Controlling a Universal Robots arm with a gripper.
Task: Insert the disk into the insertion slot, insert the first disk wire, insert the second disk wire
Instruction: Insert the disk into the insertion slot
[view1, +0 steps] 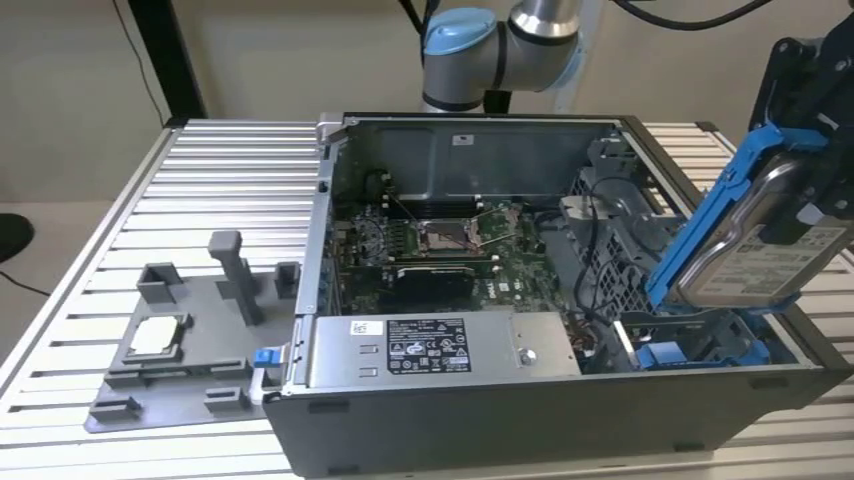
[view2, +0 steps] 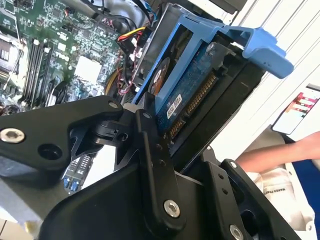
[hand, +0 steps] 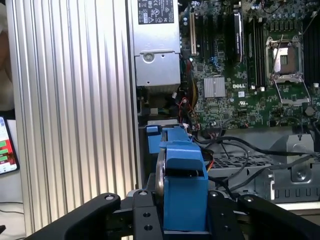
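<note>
Gripper (hand: 182, 215) clamped on the disk (view1: 747, 240), jaws either side of its blue carrier. Disk hangs steeply tilted at the exterior view's right, over the near corner of the open case (view1: 534, 430), lower end just above the insertion slot (view1: 694, 350); contact there not discernible.

Judgement: dense, stiff, shock-sensitive. Bare circuit board (view2: 192, 95) is exposed, so hold by the carrier only.

Obstacles: black cables (hand: 240, 147) and perforated cage (view1: 627, 250) just left of slot; power-supply box (view1: 427, 345) further left

Part of insertion slot (view1: 667, 355) behind disk (view1: 754, 235)
</note>
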